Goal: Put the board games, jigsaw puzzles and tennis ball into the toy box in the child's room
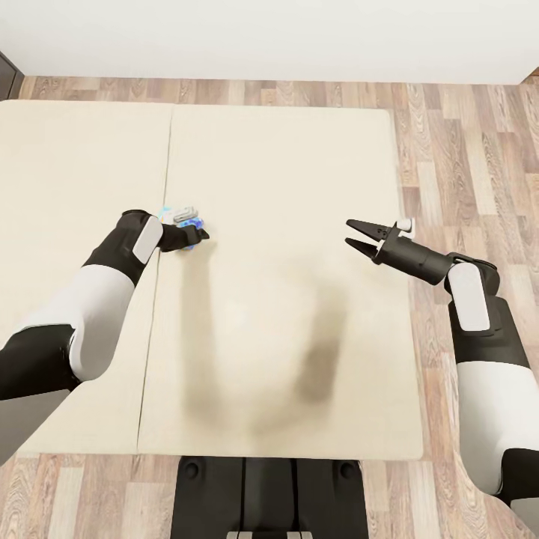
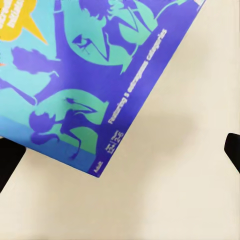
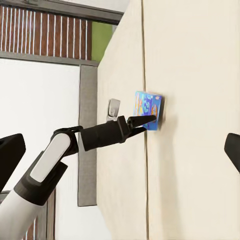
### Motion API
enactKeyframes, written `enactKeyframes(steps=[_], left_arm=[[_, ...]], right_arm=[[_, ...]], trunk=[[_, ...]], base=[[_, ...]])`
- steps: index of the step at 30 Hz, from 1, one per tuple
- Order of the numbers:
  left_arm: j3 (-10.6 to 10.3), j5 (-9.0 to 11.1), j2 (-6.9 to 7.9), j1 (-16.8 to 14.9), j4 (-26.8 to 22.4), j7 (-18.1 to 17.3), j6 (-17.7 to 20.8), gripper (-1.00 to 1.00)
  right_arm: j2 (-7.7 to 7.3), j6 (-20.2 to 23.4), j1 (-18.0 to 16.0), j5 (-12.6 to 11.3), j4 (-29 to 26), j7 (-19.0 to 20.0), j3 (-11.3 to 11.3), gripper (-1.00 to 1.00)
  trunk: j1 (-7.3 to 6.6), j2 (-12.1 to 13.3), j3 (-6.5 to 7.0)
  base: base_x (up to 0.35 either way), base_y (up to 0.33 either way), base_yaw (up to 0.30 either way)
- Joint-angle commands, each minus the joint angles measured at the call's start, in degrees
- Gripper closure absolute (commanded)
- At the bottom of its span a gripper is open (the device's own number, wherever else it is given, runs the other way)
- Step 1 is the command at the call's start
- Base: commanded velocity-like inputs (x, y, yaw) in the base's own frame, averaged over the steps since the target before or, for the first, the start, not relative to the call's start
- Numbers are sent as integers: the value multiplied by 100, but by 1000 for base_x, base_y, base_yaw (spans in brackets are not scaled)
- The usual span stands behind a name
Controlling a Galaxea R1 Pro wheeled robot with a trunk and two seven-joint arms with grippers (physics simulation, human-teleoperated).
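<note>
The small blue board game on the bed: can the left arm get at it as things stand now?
Probably yes. The left pincer is already right at the small blue board game, which lies flat on the bed with a small white-grey object beside it.

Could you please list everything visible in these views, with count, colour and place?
small board game: one, blue with teal figures, lying on the bed by the mattress seam, at the left pincer's tips.
small object: one, white-grey, on the bed beside the game.
bed: one, beige two-part mattress, taking up most of the head view.
floor: wood planks, around the bed.
wall: white, beyond the bed.
left pincer: one, black, low over the mattress right at the game; whether it grips it cannot be told.
right pincer: one, black, open, held above the mattress's right part, holding nothing.
</note>
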Motion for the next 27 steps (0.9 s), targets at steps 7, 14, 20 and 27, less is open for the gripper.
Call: enactKeyframes(steps=[7, 14, 20, 27], left_arm=[[23, 35, 8, -4, -8, 12, 33, -100], [30, 35, 12, -1, -8, 11, 34, -100], [29, 30, 25, -1, -8, 11, 34, -100], [30, 19, 66, -1, -57, 10, 57, -100]], right_arm=[[4, 26, -3, 28, 1, 35, -15, -100], [-3, 26, -3, 29, 1, 36, -14, -100], [-4, 26, -3, 29, 1, 35, -15, -100], [-4, 26, -3, 29, 1, 35, -16, -100]], trunk=[[1, -4, 7], [1, -4, 25], [1, -4, 26], [1, -4, 26]], base=[[0, -2, 0], [0, 0, 0], [0, 0, 0], [0, 0, 0]])
